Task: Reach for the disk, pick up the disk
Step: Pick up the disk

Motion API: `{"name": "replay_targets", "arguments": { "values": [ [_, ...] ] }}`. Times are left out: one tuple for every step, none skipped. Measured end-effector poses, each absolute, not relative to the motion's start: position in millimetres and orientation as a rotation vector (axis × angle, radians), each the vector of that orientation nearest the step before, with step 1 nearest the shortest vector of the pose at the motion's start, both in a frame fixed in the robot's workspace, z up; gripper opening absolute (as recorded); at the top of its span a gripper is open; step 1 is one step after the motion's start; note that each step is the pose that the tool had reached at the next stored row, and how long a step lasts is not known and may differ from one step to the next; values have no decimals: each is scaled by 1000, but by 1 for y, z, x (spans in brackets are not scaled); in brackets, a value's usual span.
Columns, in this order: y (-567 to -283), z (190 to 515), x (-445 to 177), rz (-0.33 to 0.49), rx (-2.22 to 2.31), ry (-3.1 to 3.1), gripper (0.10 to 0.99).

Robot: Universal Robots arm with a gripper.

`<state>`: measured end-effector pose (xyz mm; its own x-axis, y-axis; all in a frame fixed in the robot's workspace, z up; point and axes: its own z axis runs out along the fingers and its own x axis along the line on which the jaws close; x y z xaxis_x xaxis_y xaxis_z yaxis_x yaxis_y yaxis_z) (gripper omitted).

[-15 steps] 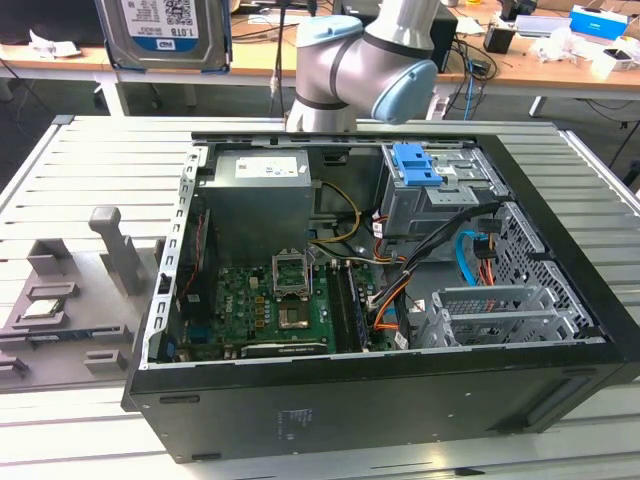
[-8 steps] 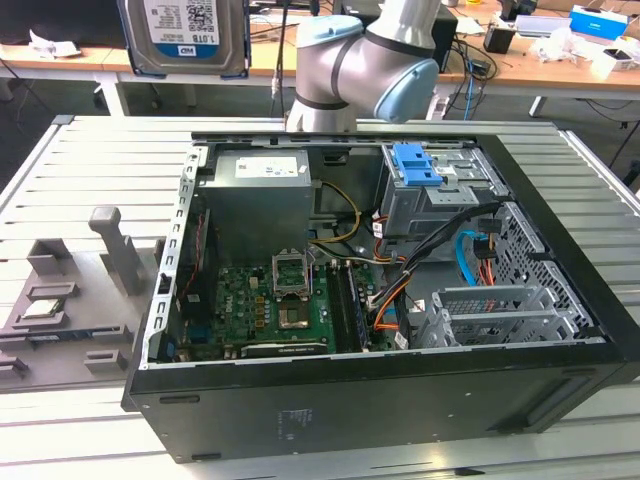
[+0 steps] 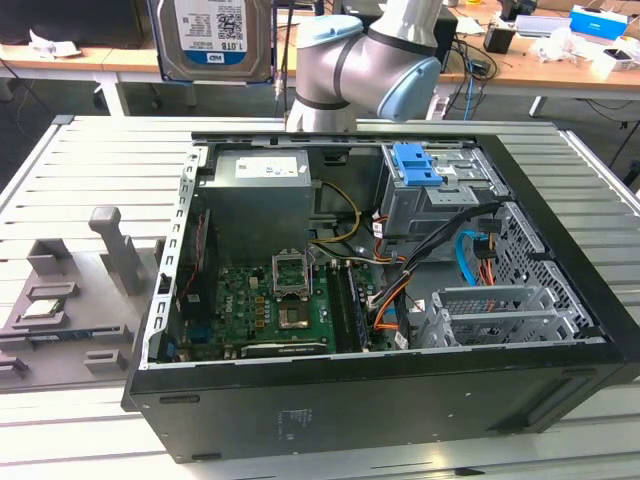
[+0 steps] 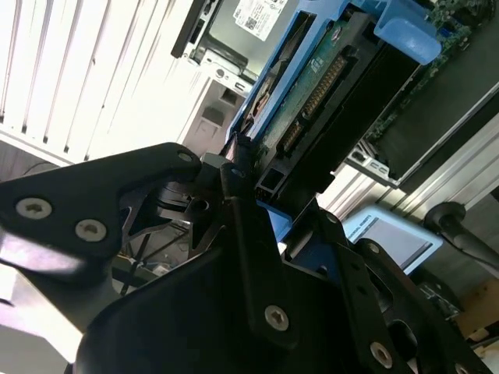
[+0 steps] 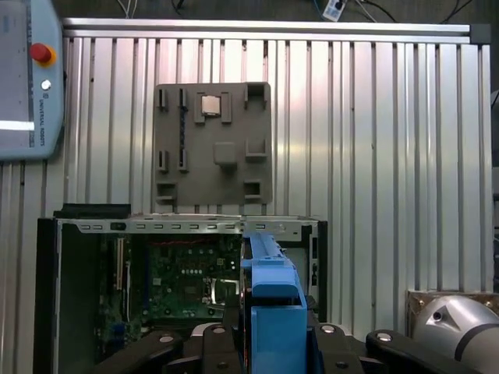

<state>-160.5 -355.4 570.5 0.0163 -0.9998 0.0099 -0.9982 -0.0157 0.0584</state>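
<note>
My fingers (image 4: pixel 245 234) are clamping shut on the disk (image 4: pixel 312 86), and my gripper (image 4: pixel 226 167) is biting on one of its short ends, where the blue rail meets the dark circuit-board side. In the first wrist view I am seeing the disk (image 5: pixel 269 296) edge-on, its blue rail running out from between the black parts of my gripper (image 5: pixel 269 343).

In the exterior view the disk (image 3: pixel 215 35) is hanging upright in the air, its white-and-blue label facing the camera, just to the exterior view's left of my arm (image 3: pixel 360 60) and well above the slatted metal table (image 3: pixel 100 170).

Below me the open computer case (image 3: pixel 400 400) is lying on its side on that table, showing the green motherboard (image 3: pixel 270 300) and the blue bracket (image 3: pixel 415 165) on its drive cage. Beside the case, to the exterior view's left, a grey fixture tray (image 3: pixel 60 290) is sitting with a small square chip (image 3: pixel 45 308) in one pocket.
</note>
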Motion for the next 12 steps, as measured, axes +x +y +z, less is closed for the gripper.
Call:
{"name": "replay_targets", "arguments": {
  "values": [
    [-355, 570, -159, -52, 2204, -2169, 369],
    [-355, 570, -156, -53, 2204, -2169, 369],
    [-355, 569, -154, -53, 2204, -2169, 369],
    [-355, 568, -151, -53, 2204, -2169, 369],
    [-355, 567, -147, -53, 2204, -2169, 369],
    [-355, 566, -143, -53, 2204, -2169, 369],
    [-355, 565, -140, -53, 2204, -2169, 369],
    [-355, 564, -137, -53, 2204, -2169, 369],
    [-355, 564, -135, -53, 2204, -2169, 369],
    [-355, 563, -133, -53, 2204, -2169, 369],
    [-355, 562, -131, -54, 2204, -2169, 369],
    [-355, 561, -128, -54, 2204, -2169, 369]
  ]
}}
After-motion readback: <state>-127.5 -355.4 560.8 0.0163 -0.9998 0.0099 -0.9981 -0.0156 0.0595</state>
